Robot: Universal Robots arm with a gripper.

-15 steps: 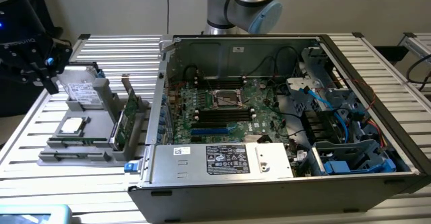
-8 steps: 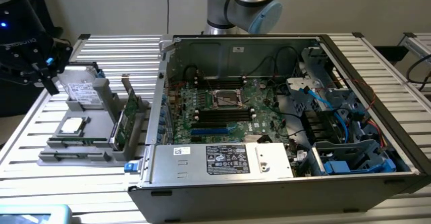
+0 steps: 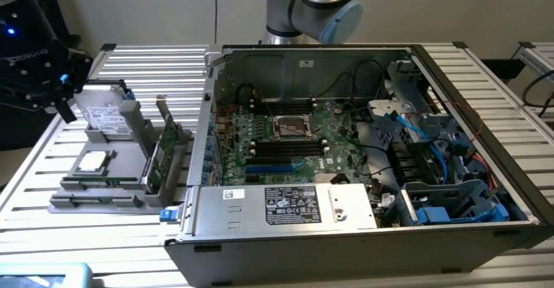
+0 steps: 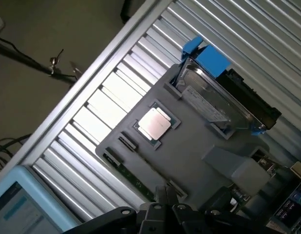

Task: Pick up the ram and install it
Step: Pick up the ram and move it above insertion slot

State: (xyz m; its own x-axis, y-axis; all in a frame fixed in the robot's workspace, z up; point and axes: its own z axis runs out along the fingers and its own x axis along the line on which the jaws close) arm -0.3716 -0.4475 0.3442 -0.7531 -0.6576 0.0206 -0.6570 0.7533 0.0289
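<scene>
One step in hand: reaching for the ram [image 4: 132, 177].
Claw [image 4: 166, 191] closed, empty; ram lies below it; I judge a grasp needs it opened.

Arm [image 3: 312, 6]: silver tube with a blue-capped joint, top centre of the exterior view.
Gripper [image 3: 62, 105]: black, at the exterior view's left, pointing downward.
Fingers [image 4: 162, 195]: closed together.

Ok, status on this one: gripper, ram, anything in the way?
Black gripper shut, empty, above the grey holder tray. Long green ram stick seated at tray edge, untouched. Nothing lying on it.
</scene>
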